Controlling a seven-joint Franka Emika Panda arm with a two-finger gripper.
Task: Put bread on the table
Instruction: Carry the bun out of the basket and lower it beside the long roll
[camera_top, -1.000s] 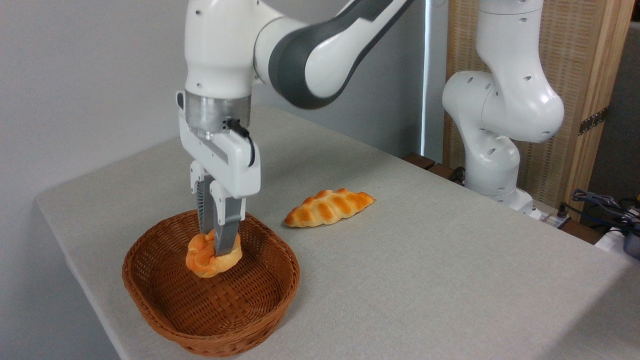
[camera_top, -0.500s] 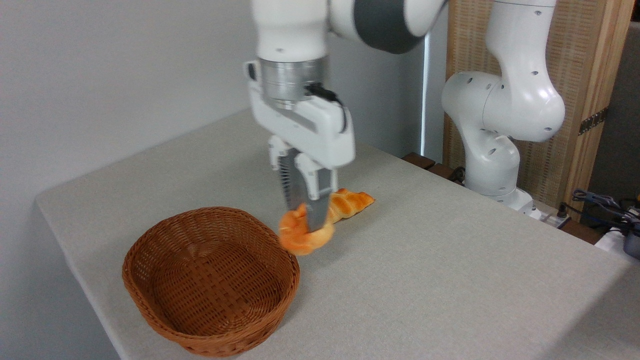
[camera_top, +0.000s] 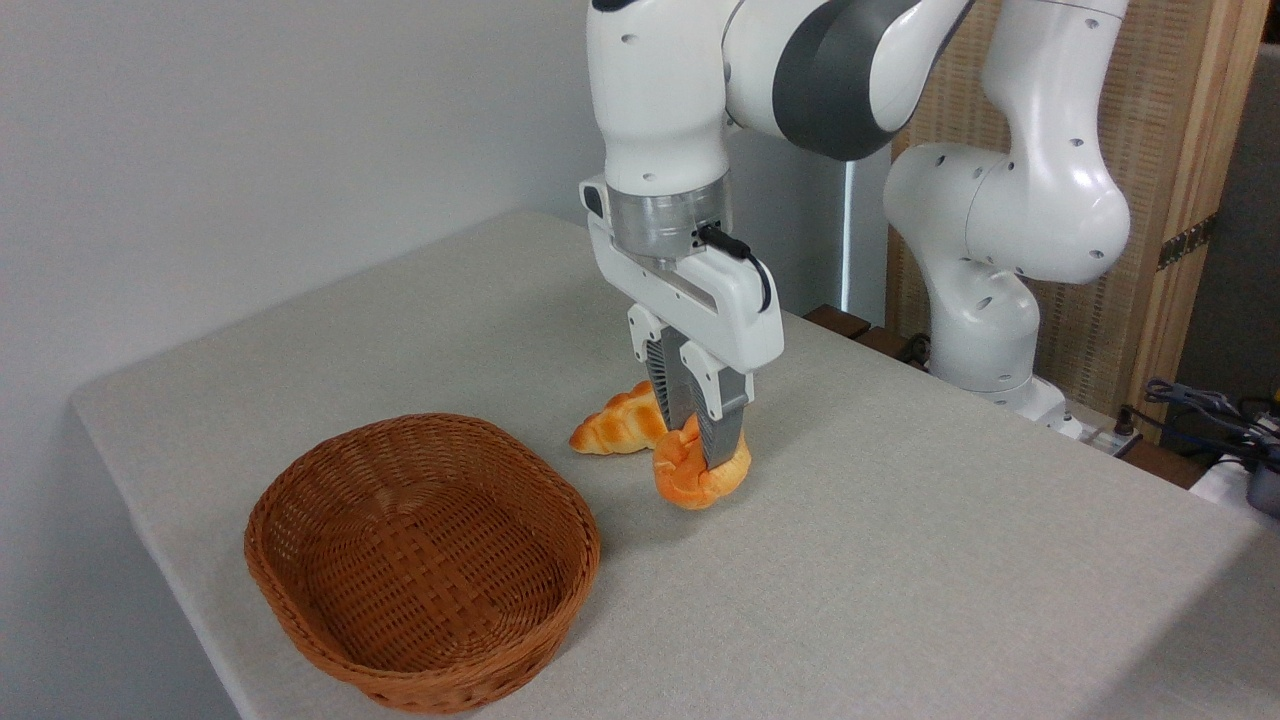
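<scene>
Basket (camera_top: 420, 560) seemingly empty; gripper (camera_top: 700, 440) pinches bread (camera_top: 700, 478).

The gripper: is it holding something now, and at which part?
The gripper holds the small round bun, with its fingers closed on the bun's top, one on each side.

1. The long braided golden loaf (camera_top: 615, 430) shows only its left end; the white two-finger gripper (camera_top: 700, 448) and the small orange knotted bun (camera_top: 697, 478) cover the rest.
2. The grey-beige speckled table (camera_top: 900, 560) is cut off at the bottom and right edges.
3. The white robot arm (camera_top: 760, 60) leaves the frame at the top.
4. Dark cables (camera_top: 1205, 405) at the right edge are too small to tell apart.
</scene>
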